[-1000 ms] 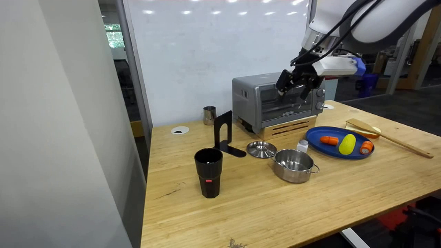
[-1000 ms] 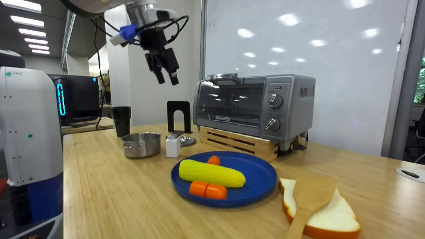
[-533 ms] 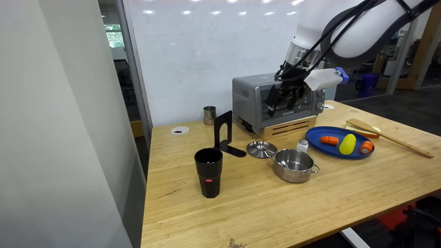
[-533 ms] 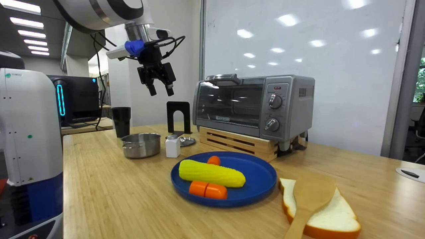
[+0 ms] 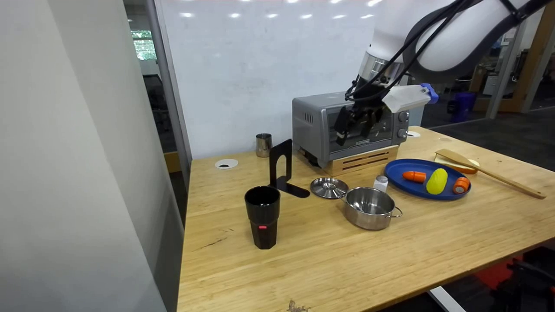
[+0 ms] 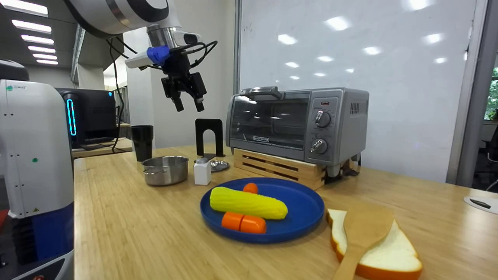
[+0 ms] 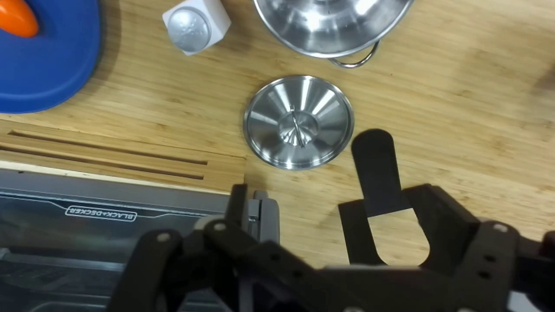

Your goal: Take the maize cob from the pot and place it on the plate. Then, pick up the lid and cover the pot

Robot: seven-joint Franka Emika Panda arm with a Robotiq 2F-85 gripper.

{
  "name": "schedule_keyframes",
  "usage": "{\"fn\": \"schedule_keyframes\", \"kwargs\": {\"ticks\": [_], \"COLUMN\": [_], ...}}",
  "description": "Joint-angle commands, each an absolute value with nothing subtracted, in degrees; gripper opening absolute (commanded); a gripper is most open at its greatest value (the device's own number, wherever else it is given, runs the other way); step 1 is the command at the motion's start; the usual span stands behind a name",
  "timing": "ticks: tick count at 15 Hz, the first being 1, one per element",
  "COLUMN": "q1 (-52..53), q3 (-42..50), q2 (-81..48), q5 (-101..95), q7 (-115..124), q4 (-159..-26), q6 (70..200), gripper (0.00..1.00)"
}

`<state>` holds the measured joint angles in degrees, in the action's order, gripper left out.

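Bright yellow and textured, the maize cob (image 6: 249, 203) lies on the blue plate (image 6: 303, 204) while the jaws hang spread.

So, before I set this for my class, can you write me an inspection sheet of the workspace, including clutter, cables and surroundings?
Surface: wooden table, with dark marks near the black cup.
Maize cob: on the blue plate, between orange pieces.
Pot: uncovered on the table.
Lid: flat on the table beside the pot, not touching it.
Clutter: white shaker, black bracket, steel cup; toaster oven on a wooden stand; wooden spatula across a bread slice.
Gripper: above the table, jaws open.
Between the jaws: nothing seen.
Cables: black cables looped along the arm.
Surroundings: white panel behind the toaster oven.
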<state>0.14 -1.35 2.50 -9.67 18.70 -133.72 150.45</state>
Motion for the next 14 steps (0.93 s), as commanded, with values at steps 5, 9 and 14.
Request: {"fn": "schedule_keyframes", "kwargs": {"ticks": [5,9,14], "q1": [-1.2,-1.2,-0.1], "q3": [0.3,2.0,4.0], "q2": [-0.8,-3.9,-8.3], "q5": [-14.0,-16.9,-20.7], "q7": [20.0,20.5,21.2], "q4": [-134.6,-134.2,-133.0], "q6": [153.1,155.3,159.2], "gripper": [1.0,1.0,1.0]}}
